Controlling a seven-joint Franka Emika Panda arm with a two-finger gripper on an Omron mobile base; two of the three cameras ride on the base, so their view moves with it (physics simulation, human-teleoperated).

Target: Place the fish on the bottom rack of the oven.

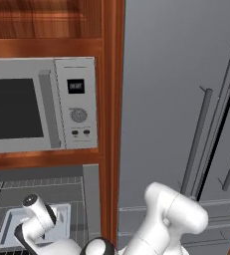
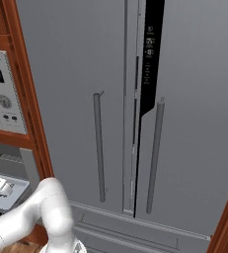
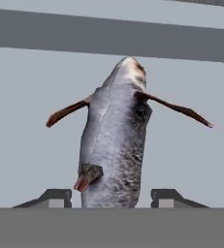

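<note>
Hand view: fish between open pincer fingers, in pale tray in oven

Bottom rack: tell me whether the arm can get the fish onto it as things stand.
Probably yes. The oven is open, the arm already reaches inside, and the gripper is open around the fish in the pale tray. Nothing visibly blocks the way, though which rack the tray sits on is unclear.

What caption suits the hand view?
Grey fish with reddish fins between the gripper fingertips, in a pale grey tray.
</note>
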